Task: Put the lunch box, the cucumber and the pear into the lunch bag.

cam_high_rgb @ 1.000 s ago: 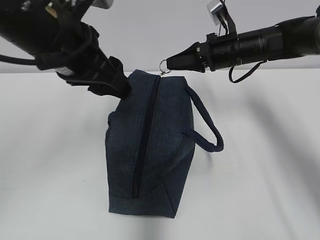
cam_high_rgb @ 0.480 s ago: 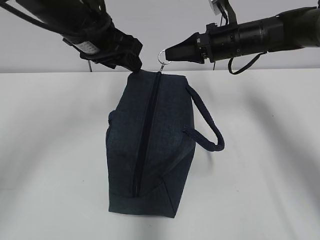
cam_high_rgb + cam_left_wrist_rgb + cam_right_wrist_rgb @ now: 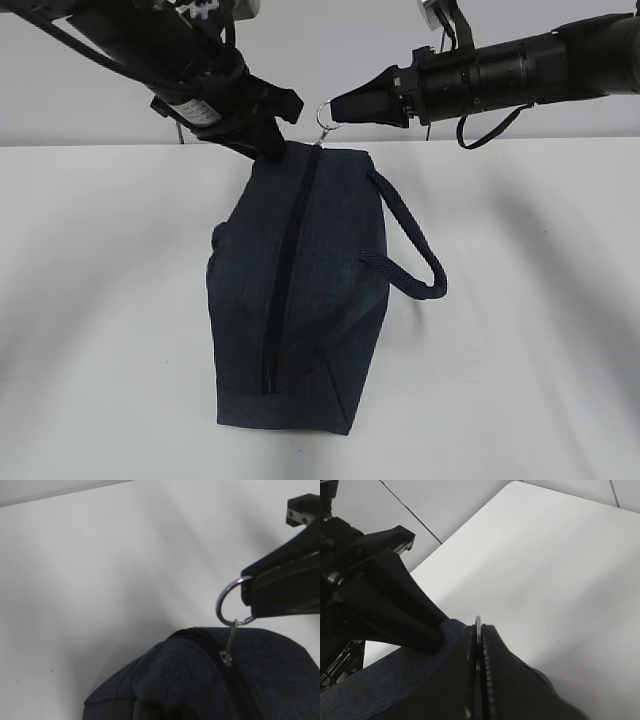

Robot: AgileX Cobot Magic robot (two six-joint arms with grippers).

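- Since a second ago, our left gripper [image 3: 268, 140] has come down a little and slid rightward to the far top corner, and our right gripper [image 3: 338, 107] has lifted a little with the ring; the bag itself has barely shifted.
- We see the lunch bag [image 3: 300, 290] lying on the white table [image 3: 100, 300] with its long axis running from the near edge toward the far edge, and the zipper [image 3: 285, 270] follows that same line, shut along its whole visible length.
- We hold the metal ring pull [image 3: 325, 113] at the far end of the zipper: the right wrist view shows the right gripper's jaws pressed together on the ring's thin edge [image 3: 478, 625], and the left wrist view shows the ring [image 3: 231, 602] caught in those black jaws.
- We press the left gripper down onto the fabric at the far left corner, just beside the ring; whether its jaws are pinching cloth or only pushing on it, we cannot tell.
- We judge that the coming move turns on this: the closed track lies from the ring toward the near end, so the right arm, already on the pull, would draw along that axis while the left steadies the corner.
- We cannot see inside the bag, and the lunch box, cucumber and pear appear in none of our views.
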